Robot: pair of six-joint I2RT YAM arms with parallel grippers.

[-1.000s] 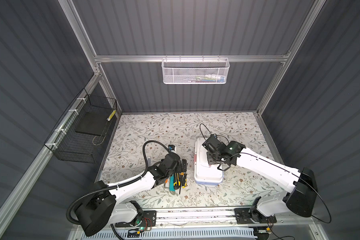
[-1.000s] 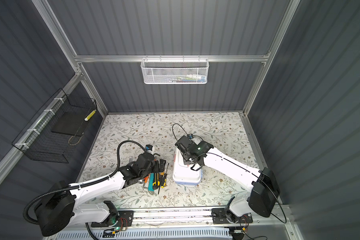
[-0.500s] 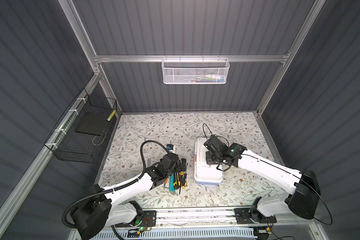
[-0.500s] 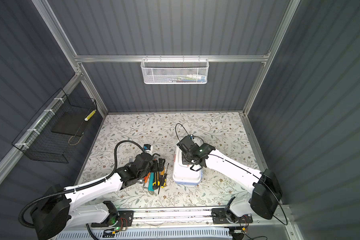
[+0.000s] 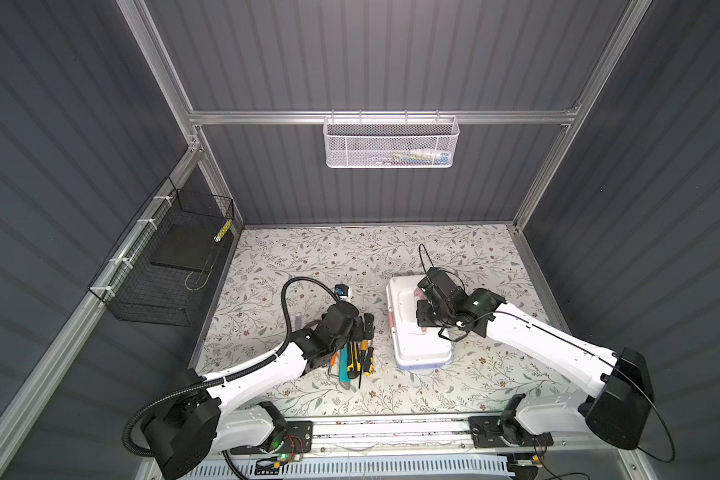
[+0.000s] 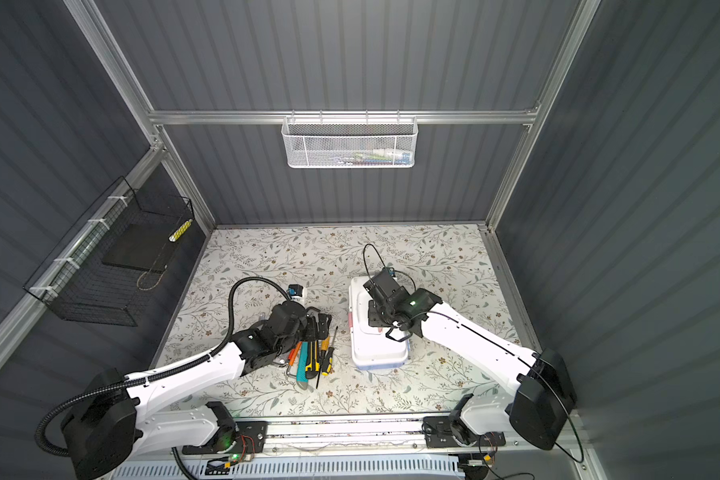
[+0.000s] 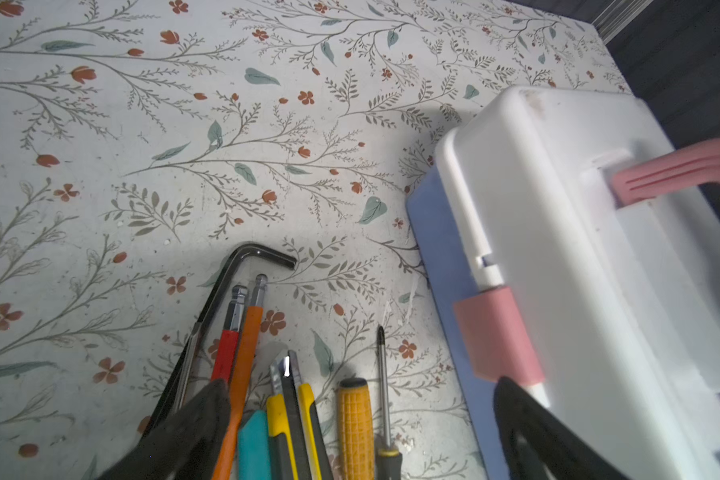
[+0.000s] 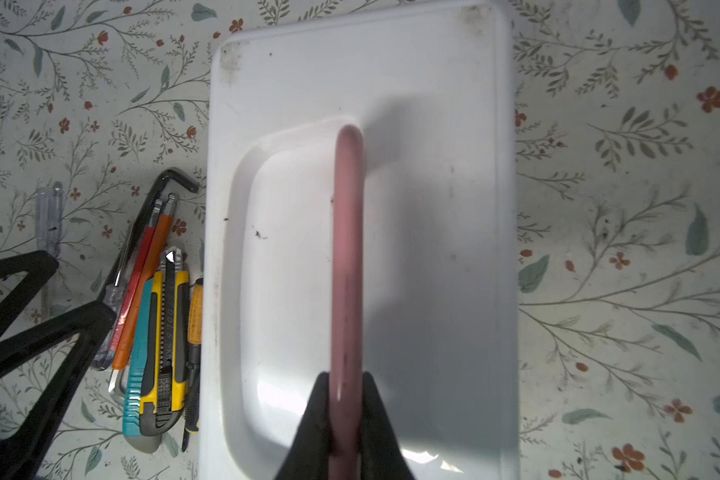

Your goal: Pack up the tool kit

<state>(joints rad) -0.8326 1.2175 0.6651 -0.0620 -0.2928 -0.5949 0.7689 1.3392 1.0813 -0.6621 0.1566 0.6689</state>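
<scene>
The tool kit box (image 5: 417, 353) (image 6: 376, 350), with a white lid over a light-blue base, lies closed on the floral mat. Its pink handle (image 8: 347, 249) stands up from the lid (image 8: 433, 208). My right gripper (image 8: 346, 399) (image 5: 423, 319) is shut on that handle. The pink latch (image 7: 495, 332) faces a row of loose tools (image 5: 352, 357) (image 6: 310, 353). These are a black hex key (image 7: 242, 257), an orange-sleeved key (image 7: 242, 353), a yellow utility knife (image 7: 292, 399), a teal knife (image 7: 254, 440) and a yellow-handled screwdriver (image 7: 354, 424). My left gripper (image 7: 360, 384) (image 5: 362, 326) hangs open just above them, holding nothing.
A clear-handled screwdriver (image 8: 51, 216) lies apart, left of the tool row. A white mesh basket (image 5: 389, 143) hangs on the back wall. On the left wall there is a black wire basket (image 5: 163, 262). Bare mat stretches behind the box and the tools.
My right gripper's jaws have closed onto the pink handle. The left gripper has stayed open over the tools, barely shifting.
</scene>
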